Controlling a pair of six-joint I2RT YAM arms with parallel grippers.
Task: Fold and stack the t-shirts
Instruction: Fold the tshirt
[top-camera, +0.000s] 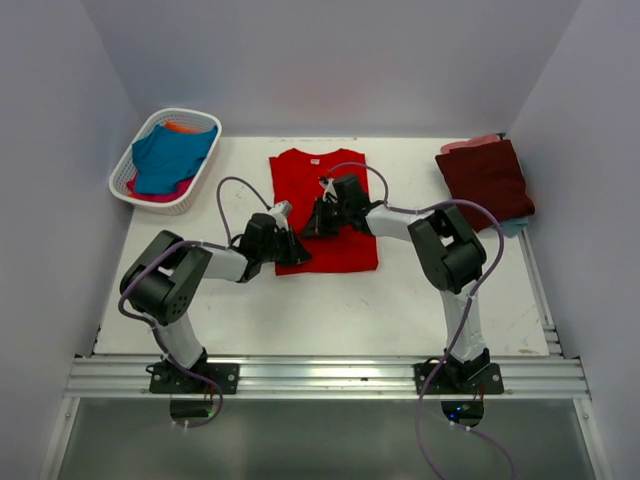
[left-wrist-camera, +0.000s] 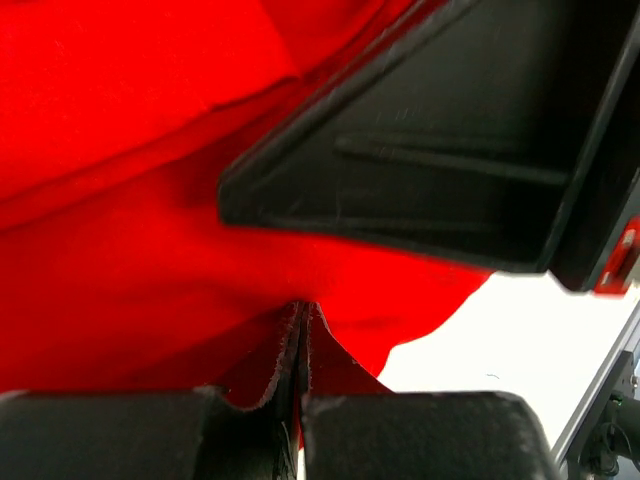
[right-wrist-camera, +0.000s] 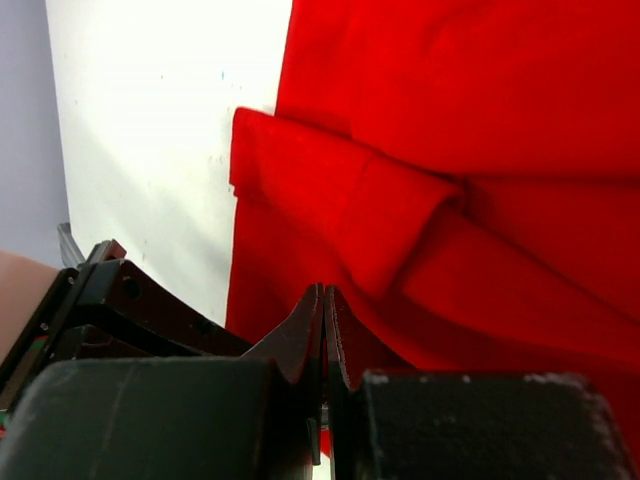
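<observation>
Both pincers are squeezed tight together, each nipping a little tent of red cloth. The left gripper (left-wrist-camera: 300, 350) has a ridge of fabric pulled up between its fingers, and the right gripper (right-wrist-camera: 322, 335) looks to be doing the same just beside it. They're so close that each wrist view shows the other one's black body. Both are down on the near half of the red t-shirt (top-camera: 325, 175), which lies flat mid-table (top-camera: 300, 300) with its collar at the far end. The left one is by the near edge and the right one sits just beside it, slightly closer to the collar. The right wrist view shows a sleeve already turned in on top of the body, so my guess is the shirt has been narrowed into a strip and the left pinch is there to keep the near end in place while the right one moves up toward the collar. Further out, a white basket (top-camera: 113, 185) at the far left holds a teal t-shirt (top-camera: 170, 155) over orange and pink ones, presumably the to-do pile. At the far right a folded maroon t-shirt (top-camera: 487, 180) lies on other folded ones, which reads as the finished stack.
</observation>
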